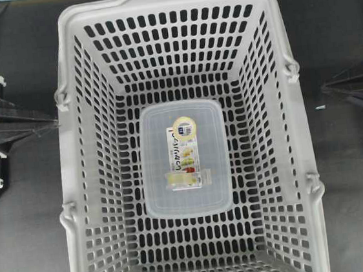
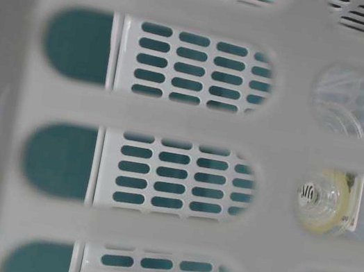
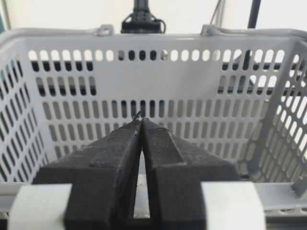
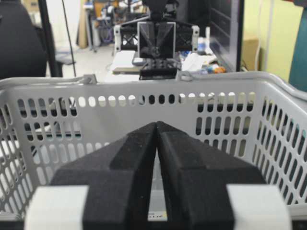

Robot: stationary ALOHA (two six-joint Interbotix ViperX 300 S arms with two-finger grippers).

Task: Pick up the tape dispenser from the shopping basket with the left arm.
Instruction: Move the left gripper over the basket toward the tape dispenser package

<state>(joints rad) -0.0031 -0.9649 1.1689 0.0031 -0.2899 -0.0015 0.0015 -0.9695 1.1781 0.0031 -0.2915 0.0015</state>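
The food container (image 1: 185,158), a flat clear box with a white-yellow label and a round yellow sticker, lies flat on the floor of the light grey shopping basket (image 1: 70,69), near its middle. In the table-level view the container (image 2: 325,201) shows through the basket's slots (image 2: 171,116). My left gripper (image 1: 54,123) is shut and empty, outside the basket's left wall at rim height. In its wrist view the shut tips (image 3: 141,120) face the basket (image 3: 158,38). My right gripper (image 1: 324,88) is shut and empty outside the right wall; its tips (image 4: 157,123) face the basket (image 4: 144,86).
The basket's folded handles lie along the rim, with hinges on both side walls (image 1: 62,96) (image 1: 291,69). The basket stands on a dark table (image 1: 28,217). The opposite arm (image 4: 156,40) and a cluttered desk show beyond the basket in the right wrist view.
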